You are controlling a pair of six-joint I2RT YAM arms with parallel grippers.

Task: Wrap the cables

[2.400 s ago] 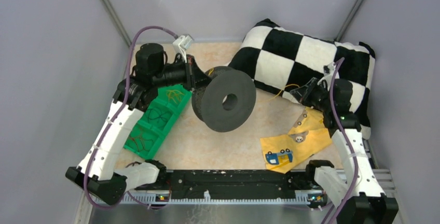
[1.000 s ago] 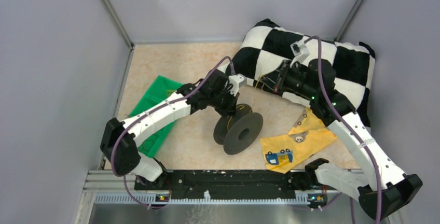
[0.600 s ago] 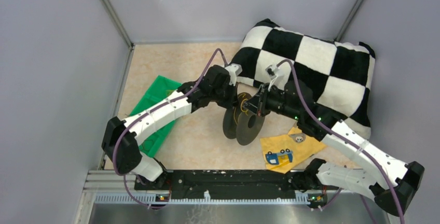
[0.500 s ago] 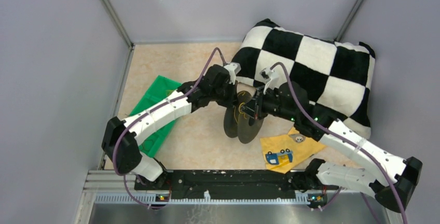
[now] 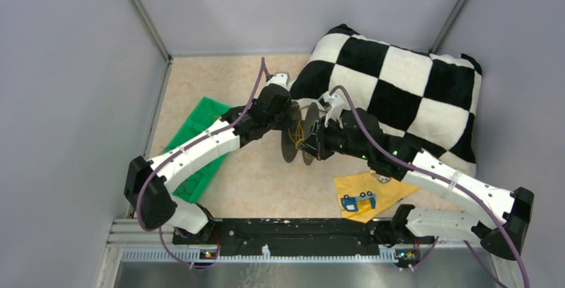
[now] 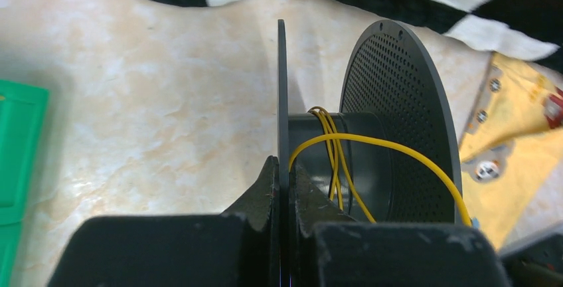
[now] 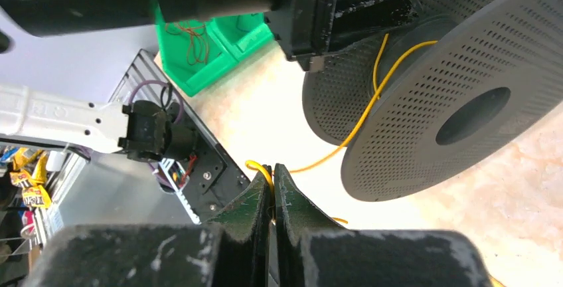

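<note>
The yellow cable (image 6: 332, 161) makes a few turns around the hub of the black spool (image 6: 405, 101), between its perforated flanges. One strand runs off to the right end effector (image 7: 270, 174), which is pinched together on it. The left end effector (image 6: 283, 167) is clamped on one flange's rim, with the spool on edge mid-bench (image 5: 220, 81), just beside the checkered pillow (image 5: 406, 81).
</note>
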